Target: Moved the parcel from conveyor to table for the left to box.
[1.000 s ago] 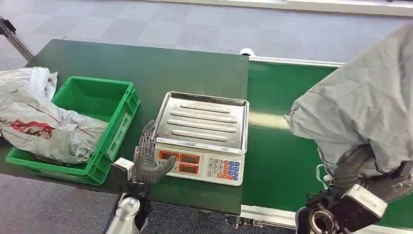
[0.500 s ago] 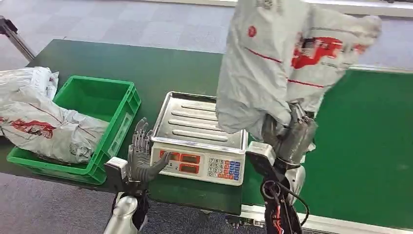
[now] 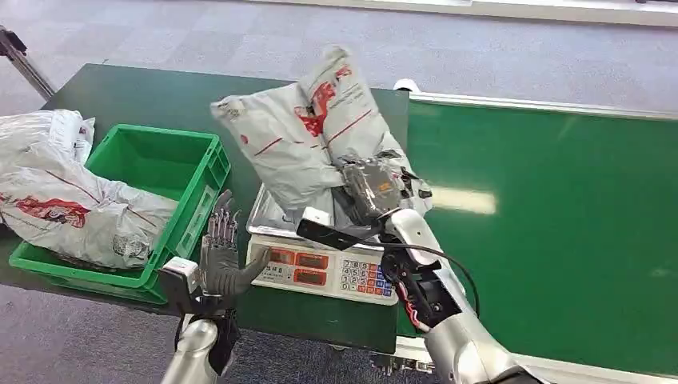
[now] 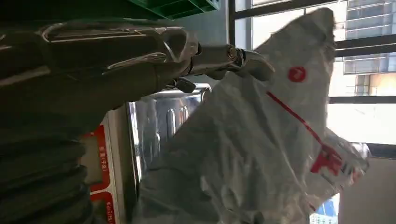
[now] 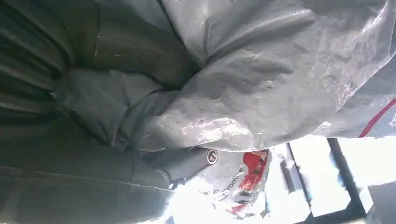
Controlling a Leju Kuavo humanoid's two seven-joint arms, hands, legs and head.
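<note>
A grey plastic parcel [image 3: 308,136] with red print hangs over the steel pan of the weighing scale [image 3: 276,220]. My right hand [image 3: 369,186] grips its lower edge, above the scale's right side. The parcel [image 4: 261,154] fills much of the left wrist view, and its crumpled grey film [image 5: 243,93] lies against my right hand in the right wrist view. My left hand [image 3: 217,254] stands empty with fingers apart at the table's front edge, between the green crate [image 3: 172,160] and the scale. Another grey parcel [image 3: 72,210] lies in the crate.
The green conveyor belt [image 3: 560,232] runs along the right, beside the dark green table [image 3: 200,96]. A further bagged parcel [image 3: 44,128] rests against the crate's left side. The scale's keypad [image 3: 364,276] faces the front edge.
My right arm has swung the parcel left from above the conveyor to over the scale pan and lowered it. My left hand has barely moved.
</note>
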